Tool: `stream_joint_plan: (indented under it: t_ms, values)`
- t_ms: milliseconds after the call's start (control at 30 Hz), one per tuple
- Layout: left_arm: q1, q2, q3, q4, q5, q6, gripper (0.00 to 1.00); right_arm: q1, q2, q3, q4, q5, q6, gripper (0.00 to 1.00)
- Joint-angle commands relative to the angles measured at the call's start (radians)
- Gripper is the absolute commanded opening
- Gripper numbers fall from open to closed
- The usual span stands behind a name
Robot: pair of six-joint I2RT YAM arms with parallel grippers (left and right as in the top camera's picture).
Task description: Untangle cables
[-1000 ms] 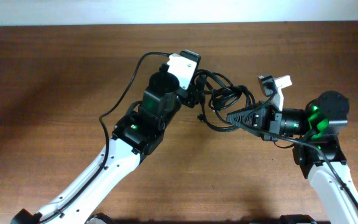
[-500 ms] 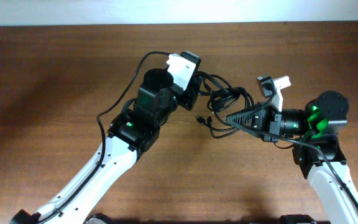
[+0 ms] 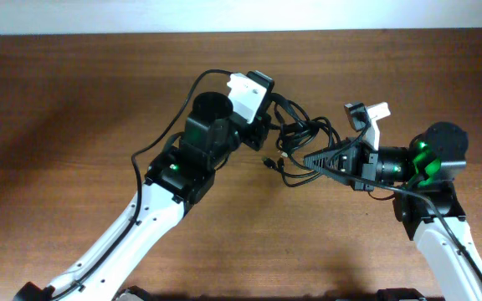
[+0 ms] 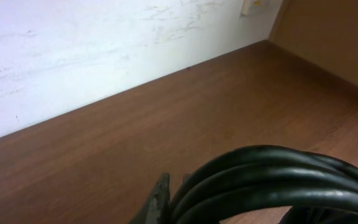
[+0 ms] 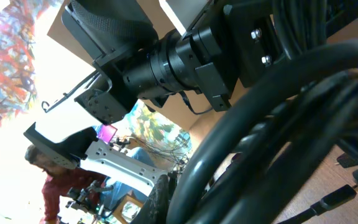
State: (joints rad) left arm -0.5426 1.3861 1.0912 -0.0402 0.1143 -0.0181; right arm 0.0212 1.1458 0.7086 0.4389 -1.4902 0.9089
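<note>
Overhead view of two robot arms meeting over a brown wooden surface. The left claw appears clamped on the cables, a knotted bundle of thin black cords held off the wood between the arms, near the middle of the picture. In the left wrist view several strands cross directly over one finger, though the jaws themselves are mostly out of frame. The right claw comes in from 3 o'clock. Its fingers taper to a closed point on the bundle's lower edge, and in its own wrist view the cords fill the lower right.

The left claw sits at 9 o'clock of the bundle and the right claw at 6 o'clock. Two loose plug ends dangle at about 7 o'clock, near the left claw. The loops cross one another tightly between the two grips.

The risk, as I judge it, is that pulling the claws apart while both pinch several strands at once would cinch the knot rather than open it. A dangling plug could also snag on a loop or on the left arm's own thick wire.
</note>
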Motion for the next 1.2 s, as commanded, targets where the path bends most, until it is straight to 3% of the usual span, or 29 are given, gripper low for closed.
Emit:
stream_joint_plan:
  t_ms: [0,233,500,567,633,733,800,1067,1167]
  values:
    - [0.076,0.013,0.011,-0.002,-0.069,0.011,0.0,0.0,-0.011,0.003,0.011,-0.062,-0.026,0.04]
    - [0.094,0.013,0.011,-0.019,-0.069,0.012,0.0,0.0,-0.011,0.003,0.011,-0.062,-0.089,0.04]
    - [0.094,0.013,0.011,0.099,-0.069,0.012,0.0,0.0,-0.01,0.003,0.011,-0.062,-0.121,0.05]
    - [0.094,0.013,0.011,0.132,-0.069,0.012,0.0,0.0,-0.01,0.003,0.011,-0.062,-0.136,0.27]
    - [0.094,0.013,0.011,0.166,-0.069,0.012,0.0,0.0,-0.01,0.003,0.011,-0.062,-0.135,0.33]
    - [0.094,0.012,0.011,0.199,-0.069,0.013,0.0,0.0,-0.01,0.003,0.011,-0.061,-0.136,0.6]
    - [0.094,0.012,0.011,0.205,-0.069,0.047,0.0,0.0,-0.01,0.003,0.011,-0.061,-0.135,0.72]
    - [0.094,-0.005,0.011,0.193,-0.068,0.105,0.0,0.0,-0.01,0.003,0.011,-0.042,-0.135,0.93]
    - [0.094,-0.01,0.011,0.164,-0.041,0.236,0.0,0.0,-0.01,0.003,0.011,-0.014,-0.134,1.0]
